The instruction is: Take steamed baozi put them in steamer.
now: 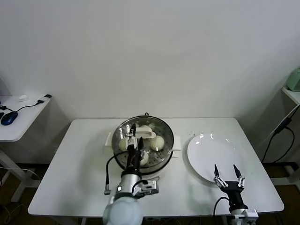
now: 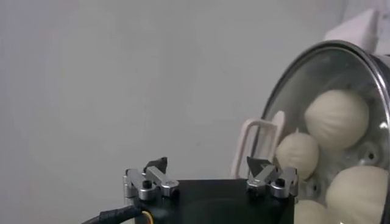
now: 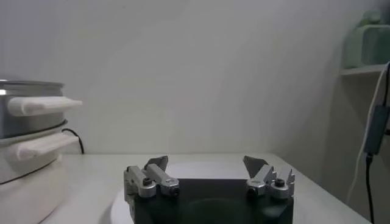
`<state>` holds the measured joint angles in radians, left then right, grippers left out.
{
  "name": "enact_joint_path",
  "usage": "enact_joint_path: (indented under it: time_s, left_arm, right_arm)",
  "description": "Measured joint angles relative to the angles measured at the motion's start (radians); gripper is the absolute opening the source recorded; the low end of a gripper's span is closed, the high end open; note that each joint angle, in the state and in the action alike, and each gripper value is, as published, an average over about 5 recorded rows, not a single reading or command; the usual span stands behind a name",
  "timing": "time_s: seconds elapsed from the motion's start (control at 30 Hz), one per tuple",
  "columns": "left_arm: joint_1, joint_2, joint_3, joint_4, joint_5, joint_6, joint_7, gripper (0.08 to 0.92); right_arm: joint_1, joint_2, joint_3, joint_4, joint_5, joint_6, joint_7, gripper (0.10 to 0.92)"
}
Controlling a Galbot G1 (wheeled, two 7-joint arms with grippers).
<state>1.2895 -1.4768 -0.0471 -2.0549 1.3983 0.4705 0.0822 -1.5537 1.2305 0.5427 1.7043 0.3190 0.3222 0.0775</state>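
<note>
Baozi, four small round smooth cream-white dough buns [image 2: 337, 117], all sat inside the round shiny stainless-steel steamer pot [image 1: 165, 127] on its perforated tray, mid-table on the white rectangular table [image 1: 75, 164]. Nearest the robot, right gripper [image 1: 228, 177] was parked low at the table's near right edge, fingers spread wide, holding nothing, just over the near rim of the flat round white plate [image 1: 206, 150]. Plate was bare, lying just right of the steamer. Left gripper [image 1: 133, 143] hung over the steamer's near-left side, jaws wide apart, gripping nothing; left wrist view showed the buns beyond its fingertips [image 2: 261, 165], not touching them. Steamer's cream-white side handles [image 3: 42, 105] stuck out at both sides. Farther left, well apart, a white side desk [image 1: 18, 119] carried a blue computer mouse [image 1: 8, 117].
</note>
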Motion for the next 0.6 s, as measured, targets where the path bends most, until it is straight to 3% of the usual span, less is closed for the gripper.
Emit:
enact_joint_path:
  time_s: [0.3, 0.6]
  left_arm:
    - [0.069, 0.042, -0.187, -0.088, -0.491, -0.12, -0.139, 0.823]
    - [0.158, 0.114, -0.441, -0.071, -1.091, -0.244, -0.18, 0.823]
  right_arm:
    - [0.007, -0.022, -0.034, 0.012, -0.005, 0.004, 0.014, 0.823]
    - [0.024, -0.034, -0.066, 0.005, -0.015, 0.009, 0.026, 0.823]
